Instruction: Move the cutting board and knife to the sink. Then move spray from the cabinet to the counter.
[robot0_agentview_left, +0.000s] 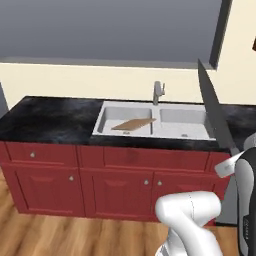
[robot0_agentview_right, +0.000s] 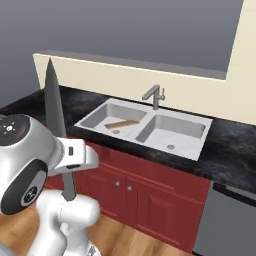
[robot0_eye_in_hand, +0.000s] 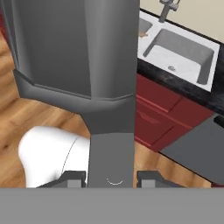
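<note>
— Gripping the knife (robot0_agentview_right: 54, 107) by its handle, was it?

— Yes. The gripper (robot0_eye_in_hand: 112, 178) was closed on the lighter grey handle, a finger on each side in the hand view, and the dark blade stood nearly upright with its point up. The left base view showed the blade leaning slightly left, above the right end of the counter (robot0_agentview_left: 50, 122).

— And the cutting board (robot0_agentview_left: 133, 124)?

— It lay in the left basin of the sink (robot0_agentview_left: 205, 131), tilted, one end resting up toward the divider between the basins. The right basin held nothing but its drain.

— Where was the arm relative to the sink?

— Short of it, over the wooden floor (robot0_agentview_left: 45, 235), in front of the red drawer-fronted units (robot0_agentview_left: 45, 180). The tap (robot0_agentview_right: 155, 95) stood behind the divider, against the cream wall (robot0_agentview_left: 75, 80).

— Any spray?

— None to be seen in those views.
</note>
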